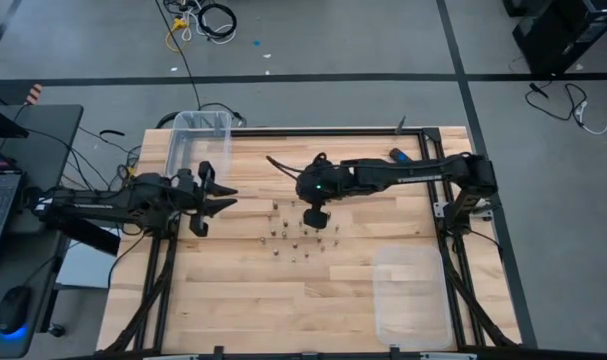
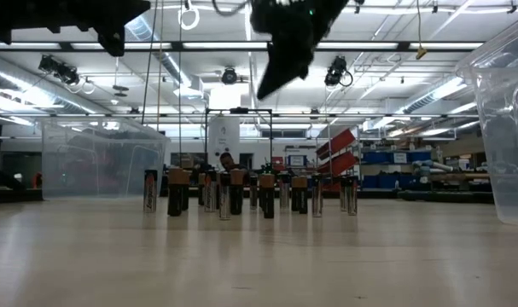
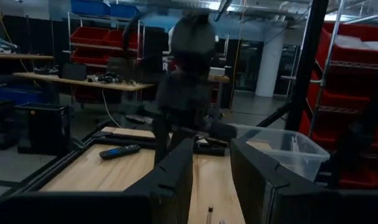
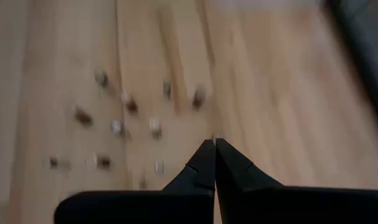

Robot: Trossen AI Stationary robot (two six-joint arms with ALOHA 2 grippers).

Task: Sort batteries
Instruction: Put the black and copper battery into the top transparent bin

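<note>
Several small batteries stand upright on their ends in a loose cluster at the table's middle; the low view shows them as a row, some silvery, some dark with copper tops. My right gripper hangs above the cluster's far side, shut and empty, high over the cells in the low view. In its wrist view the shut tips point down at the scattered batteries. My left gripper is open at the table's left, level, facing the cluster.
A clear bin stands at the far left corner, and another clear bin at the near right, also in the low view. A black-and-blue remote-like bar lies by the far edge. Bare wood lies near the table's front.
</note>
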